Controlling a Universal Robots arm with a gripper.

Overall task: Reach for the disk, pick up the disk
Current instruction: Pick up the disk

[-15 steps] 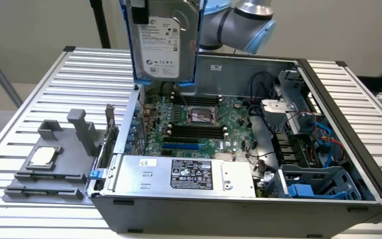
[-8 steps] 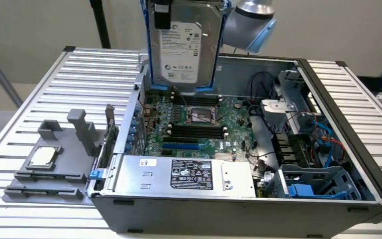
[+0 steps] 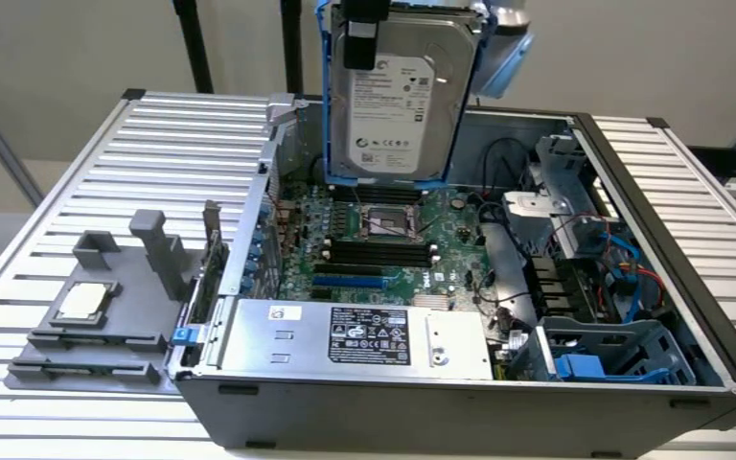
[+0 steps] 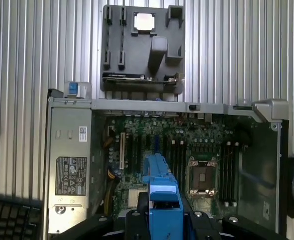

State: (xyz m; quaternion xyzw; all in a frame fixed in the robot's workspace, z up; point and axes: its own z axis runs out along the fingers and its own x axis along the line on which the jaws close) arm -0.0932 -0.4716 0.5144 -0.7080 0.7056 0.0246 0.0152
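— What's closest to you right now?

— The disk (image 4: 163, 200). From my wrist I look straight down its blue carrier rail, with my fingers (image 4: 142, 204) pinching it from both sides. In the exterior view the disk (image 3: 401, 96) hangs upright below the gripper (image 3: 365, 24), label facing out, lifted well above the open computer case (image 3: 471, 402) and touching nothing beneath it.

— How wide are you?

— Only as wide as the disk is thick — closed on it, no slack that I can see.

— What worries you?

— The hold is at the top end only, I judge, so the long body dangles. A jolt could make it swing or slide out, and directly under it lie the motherboard (image 3: 381, 235) and the bare CPU socket (image 3: 391, 222).

— And beyond that?

— Inside the case, the silver power supply (image 3: 356, 335) with its black label sits along one wall. Outside, on the slatted table (image 3: 112, 192), a grey fixture tray (image 3: 100, 316) carries the small square CPU chip (image 3: 87, 300), well apart from the disk.
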